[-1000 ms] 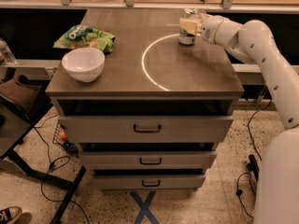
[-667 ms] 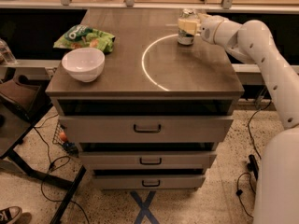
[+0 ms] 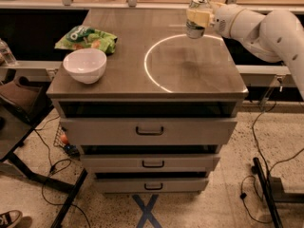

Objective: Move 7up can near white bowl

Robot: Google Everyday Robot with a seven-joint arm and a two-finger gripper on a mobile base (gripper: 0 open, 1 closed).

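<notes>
I see my gripper (image 3: 201,18) clamped on the 7up can (image 3: 195,31) at the cabinet's (image 3: 190,77) far right, well apart from the white bowl (image 3: 85,64).

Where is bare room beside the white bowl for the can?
Bare top runs from the white bowl across to the light ring. Behind the bowl the green bag crowds it. The gripper holds the 7up can at the back right.

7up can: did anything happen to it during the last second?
The 7up can, held by the gripper over the back right corner of the table, has risen slightly off the surface. The white bowl and the green snack bag stayed where they were.
</notes>
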